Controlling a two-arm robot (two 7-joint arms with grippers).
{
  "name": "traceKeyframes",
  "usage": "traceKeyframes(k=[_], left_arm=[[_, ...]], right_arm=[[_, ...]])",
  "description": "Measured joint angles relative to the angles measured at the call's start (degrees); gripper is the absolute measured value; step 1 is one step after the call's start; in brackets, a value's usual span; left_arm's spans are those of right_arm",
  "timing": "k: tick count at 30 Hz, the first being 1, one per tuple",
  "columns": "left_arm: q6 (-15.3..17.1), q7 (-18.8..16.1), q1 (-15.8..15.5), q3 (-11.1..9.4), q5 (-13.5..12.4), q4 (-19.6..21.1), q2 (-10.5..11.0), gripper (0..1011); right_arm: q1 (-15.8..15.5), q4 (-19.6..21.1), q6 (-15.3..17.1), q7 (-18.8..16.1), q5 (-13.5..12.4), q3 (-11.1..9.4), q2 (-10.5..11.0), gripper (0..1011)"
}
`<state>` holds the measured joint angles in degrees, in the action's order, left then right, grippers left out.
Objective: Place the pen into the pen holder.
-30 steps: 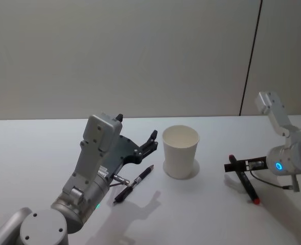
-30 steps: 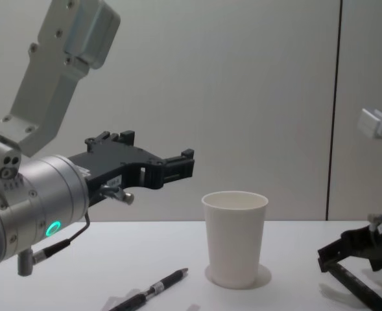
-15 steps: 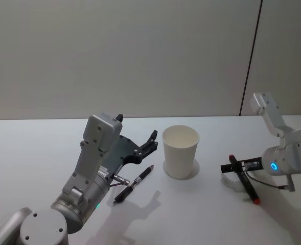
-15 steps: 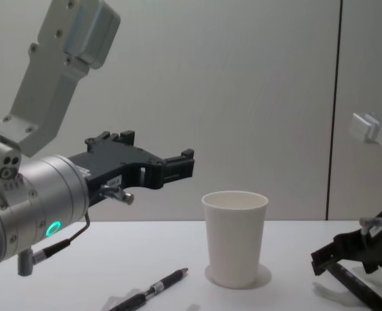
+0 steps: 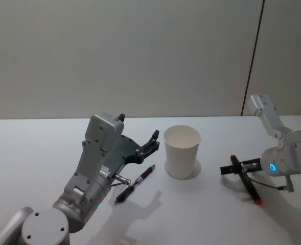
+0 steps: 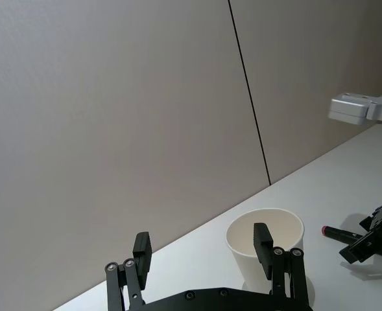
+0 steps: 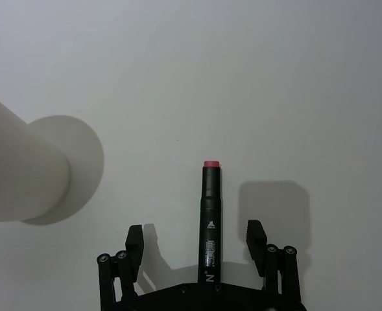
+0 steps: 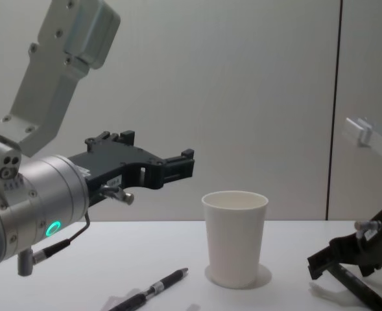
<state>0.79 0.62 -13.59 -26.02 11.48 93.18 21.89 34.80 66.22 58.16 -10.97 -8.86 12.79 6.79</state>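
The pen holder [image 5: 182,152], a white paper cup, stands upright mid-table [image 8: 235,236] [image 6: 242,233] [image 7: 15,168]. Right of it lies a black marker pen with a red end [image 5: 245,182] [image 7: 210,214] [image 8: 356,288] [image 6: 336,231]. My right gripper [image 5: 227,169] [image 8: 317,262] is low over it, open, and its fingers straddle the barrel without touching in the right wrist view [image 7: 195,240]. A slim black pen with a silver band [image 5: 135,184] [image 8: 155,288] lies left of the cup. My left gripper [image 5: 151,143] [image 8: 181,165] [image 6: 202,245] hovers open above that pen, pointing at the cup.
The white table [image 5: 27,153] runs back to a plain grey wall with a dark vertical seam [image 5: 252,56]. Bare tabletop lies in front of the cup and between the two pens.
My right gripper has slid a little left and down along the marker, towards the cup. The left arm, both pens and the cup have not moved.
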Motion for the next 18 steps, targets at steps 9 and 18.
traceKeyframes(k=[9, 18], left_arm=[[0.00, 0.00, 0.00, 0.00, 0.00, 0.00, 0.00, 1004], [0.00, 0.00, 0.00, 0.00, 0.00, 0.00, 0.00, 1004]], right_arm=[[0.08, -0.33, -0.26, -0.51, 0.64, 0.05, -0.11, 951], [-0.10, -0.34, -0.24, -0.81, 1.06, -0.15, -0.11, 681]])
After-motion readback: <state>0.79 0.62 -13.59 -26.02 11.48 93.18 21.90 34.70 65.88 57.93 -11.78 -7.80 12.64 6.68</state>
